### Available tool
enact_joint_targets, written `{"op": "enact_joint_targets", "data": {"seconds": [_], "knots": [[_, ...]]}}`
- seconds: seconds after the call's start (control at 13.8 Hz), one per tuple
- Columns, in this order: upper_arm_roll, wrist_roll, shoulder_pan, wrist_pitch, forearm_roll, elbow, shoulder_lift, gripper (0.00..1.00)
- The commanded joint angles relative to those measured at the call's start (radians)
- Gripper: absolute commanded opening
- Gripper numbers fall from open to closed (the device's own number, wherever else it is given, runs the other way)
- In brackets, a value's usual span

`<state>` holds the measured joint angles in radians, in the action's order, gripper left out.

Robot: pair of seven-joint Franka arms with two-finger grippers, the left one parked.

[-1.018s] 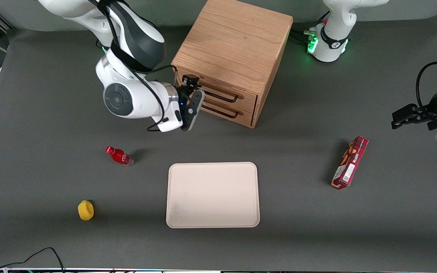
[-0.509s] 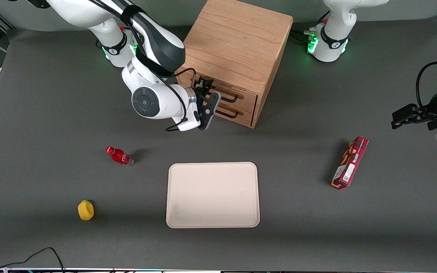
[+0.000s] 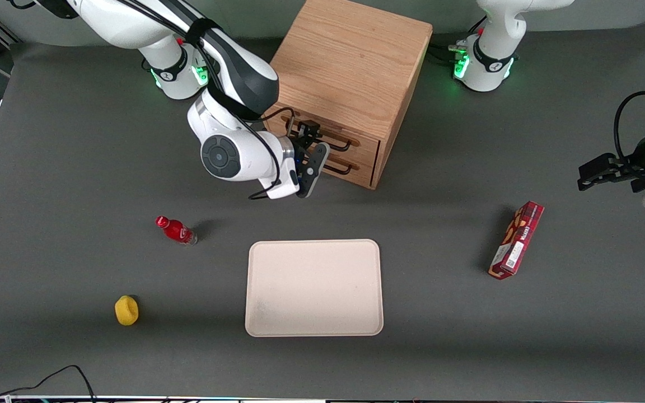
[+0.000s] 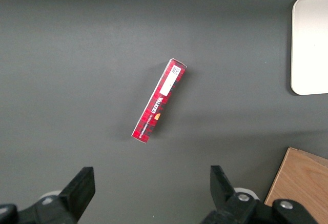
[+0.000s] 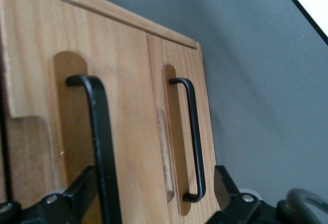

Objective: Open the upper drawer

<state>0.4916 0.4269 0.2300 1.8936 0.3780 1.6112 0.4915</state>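
The oak cabinet [image 3: 350,61] stands at the back of the table with two drawers, both shut flush. The upper drawer [image 3: 365,144] has a black bar handle [image 3: 338,146]; the twin lower drawer [image 3: 363,171] sits under it. My right gripper [image 3: 310,139] is right in front of the drawer fronts at handle height. In the right wrist view it [image 5: 154,188] is open. The upper handle [image 5: 100,131] runs just inside one finger [image 5: 77,193]. The lower handle [image 5: 192,137] ends near the other finger [image 5: 225,183]. Nothing is gripped.
A beige tray [image 3: 314,288] lies nearer the front camera than the cabinet. A red bottle [image 3: 176,230] and a yellow object [image 3: 126,310] lie toward the working arm's end. A red box [image 3: 516,239], also in the left wrist view [image 4: 159,100], lies toward the parked arm's end.
My gripper has moved sideways along the cabinet front, from its corner to in front of the two handles, and closer to them. The drawers have not moved.
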Motion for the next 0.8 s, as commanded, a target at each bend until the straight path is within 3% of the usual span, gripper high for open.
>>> {"op": "enact_joint_targets", "data": {"seconds": [0.0,0.29,0.51,0.73], "knots": [[0.004,-0.050,0.014,0.031,-0.034,-0.016,0.027,1.00],[0.002,-0.054,0.011,0.048,-0.042,-0.065,0.067,1.00],[-0.002,-0.054,0.002,0.019,-0.115,-0.147,0.120,1.00],[-0.013,-0.053,-0.003,-0.050,-0.125,-0.249,0.173,1.00]]}}
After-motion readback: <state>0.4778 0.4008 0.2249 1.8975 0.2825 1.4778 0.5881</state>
